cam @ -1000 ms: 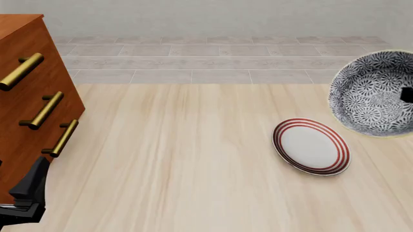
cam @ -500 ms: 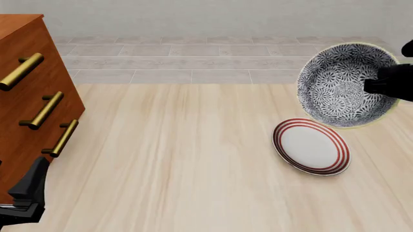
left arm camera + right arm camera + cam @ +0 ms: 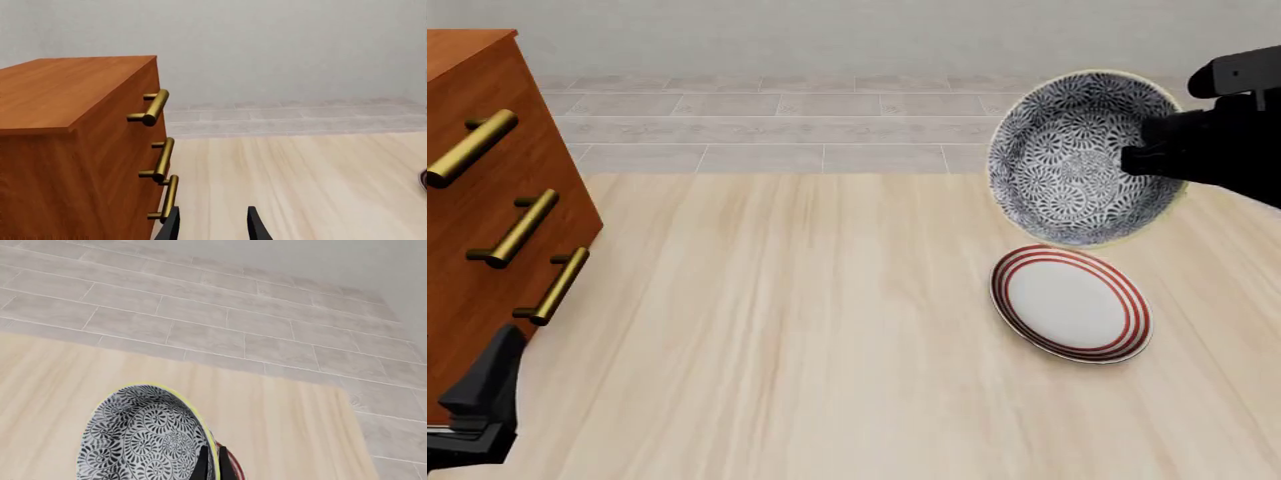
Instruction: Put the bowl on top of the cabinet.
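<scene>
Right wrist view shows jaws pinched nearly together across the pale rim of the bowl (image 3: 143, 440), one finger inside the patterned wall and one outside, probably because a rim pinch is the only hold so deep a bowl offers. Seen from the front, right gripper (image 3: 1148, 160) carries the bowl (image 3: 1081, 158) tilted on edge, clear of the table, above the red-ringed plate (image 3: 1072, 303). Hangs well apart from the cabinet (image 3: 487, 225) far over on the left, whose flat top (image 3: 63, 87) lies bare. Left gripper (image 3: 212, 225) sits low beside the cabinet's brass handles (image 3: 162, 160), jaws parted, gripping nothing, seemingly parked out of the way
</scene>
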Tool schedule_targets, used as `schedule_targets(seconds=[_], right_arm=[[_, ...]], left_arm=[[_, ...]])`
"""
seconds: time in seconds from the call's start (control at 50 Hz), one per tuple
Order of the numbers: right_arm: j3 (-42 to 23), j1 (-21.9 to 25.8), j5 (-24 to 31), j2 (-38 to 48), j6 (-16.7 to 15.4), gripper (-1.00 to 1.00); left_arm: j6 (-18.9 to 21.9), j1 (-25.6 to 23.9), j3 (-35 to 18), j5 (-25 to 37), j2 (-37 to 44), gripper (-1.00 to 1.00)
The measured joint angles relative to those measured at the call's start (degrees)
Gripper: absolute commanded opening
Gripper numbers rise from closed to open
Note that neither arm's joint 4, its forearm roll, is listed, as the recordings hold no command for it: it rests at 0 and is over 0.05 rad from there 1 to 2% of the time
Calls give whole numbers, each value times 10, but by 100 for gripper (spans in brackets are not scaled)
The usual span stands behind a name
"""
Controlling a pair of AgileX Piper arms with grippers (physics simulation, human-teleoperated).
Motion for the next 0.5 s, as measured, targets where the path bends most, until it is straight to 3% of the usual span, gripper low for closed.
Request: schedule_targets(seconds=[0.5], right_arm=[[-41,92,-26,57,16,-100]], left_arm=[[-8,-1,-1,3,-11,100]])
